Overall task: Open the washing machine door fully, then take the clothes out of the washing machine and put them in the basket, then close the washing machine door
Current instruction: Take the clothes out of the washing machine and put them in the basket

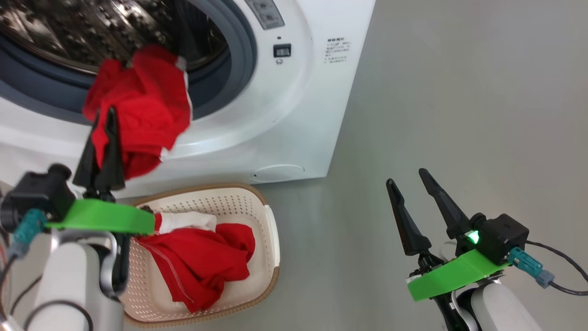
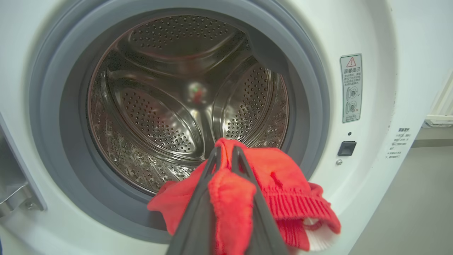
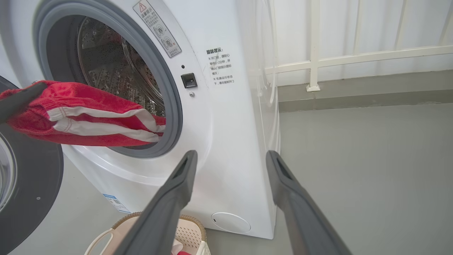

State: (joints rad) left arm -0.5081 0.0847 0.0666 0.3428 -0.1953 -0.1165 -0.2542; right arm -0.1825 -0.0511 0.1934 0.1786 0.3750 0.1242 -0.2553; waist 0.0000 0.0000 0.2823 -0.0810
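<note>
A white front-loading washing machine (image 1: 294, 115) is standing with its steel drum (image 2: 177, 106) exposed. The washing machine door (image 3: 32, 184) is hanging open at the robot's left, its black rim showing in the right wrist view.

The basket (image 1: 270, 230) is sitting on the grey floor just in front of the machine. It is lying below the drum mouth and is already holding red and white clothes (image 1: 202, 262).

A red garment with white stripes (image 1: 142, 105) is hanging in front of the opening. Its long axis is running from the jaws back toward the grey rubber seal (image 3: 173, 117), where its far end seems to be resting.

The left gripper (image 1: 104, 117) is pinching this garment with its fingers pressed nearly together, in front of the drum opening. The next move looks like drawing the cloth clear of the seal and lowering it.

The right gripper (image 1: 406, 177) is hovering well apart at the right, with its jaws spread wide and holding nothing.
</note>
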